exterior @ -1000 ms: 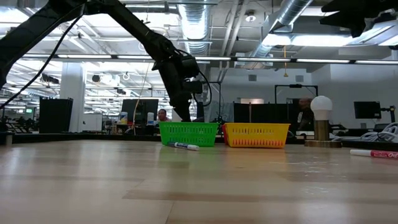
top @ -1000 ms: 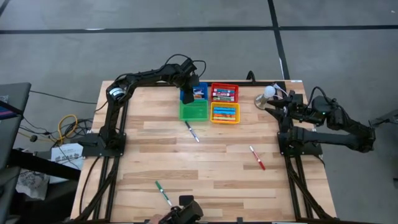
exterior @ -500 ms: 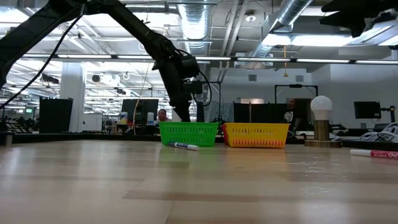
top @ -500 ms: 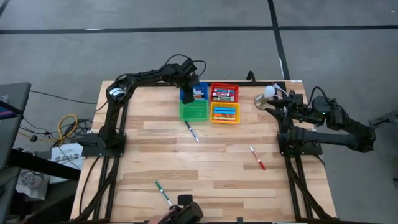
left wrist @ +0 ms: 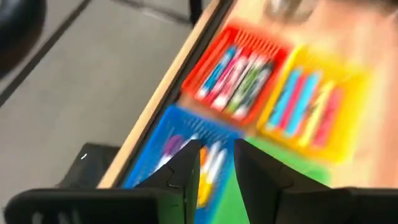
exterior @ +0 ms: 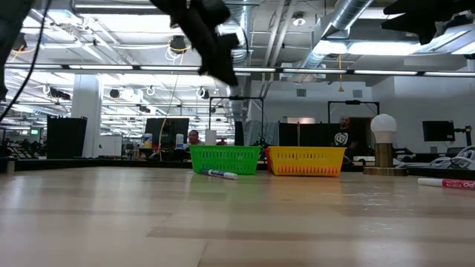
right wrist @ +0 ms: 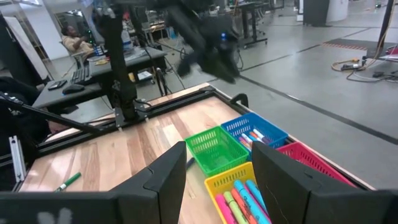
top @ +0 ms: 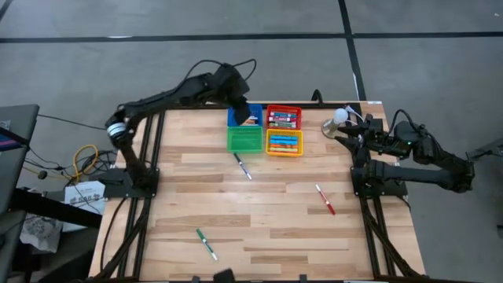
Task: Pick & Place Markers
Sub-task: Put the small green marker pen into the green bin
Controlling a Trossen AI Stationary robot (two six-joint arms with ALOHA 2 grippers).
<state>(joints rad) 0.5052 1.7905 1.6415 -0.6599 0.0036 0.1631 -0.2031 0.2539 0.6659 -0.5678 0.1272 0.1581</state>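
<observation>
My left gripper (top: 242, 110) hangs open by a narrow gap above the blue bin (top: 250, 119), with nothing between its fingers (left wrist: 186, 171); several markers (left wrist: 211, 163) lie in that bin below. The low view shows it high over the green bin (exterior: 225, 159). My right gripper (top: 344, 134) waits open at the table's far right, off the wood. Three markers lie flat on the table: a blue-capped one (top: 244, 167), a red one (top: 325, 199) and a green one (top: 207, 244).
The red bin (top: 284, 117) and yellow bin (top: 284, 142) hold several markers; the green bin (top: 244, 139) looks bare. A white ball-shaped lamp (top: 339, 116) stands at the far right. People show in the room behind the table.
My left gripper has risen from inside the blue bin to well above the bins, tipping as it went. A hand at the table's near edge has drawn back out of view.
</observation>
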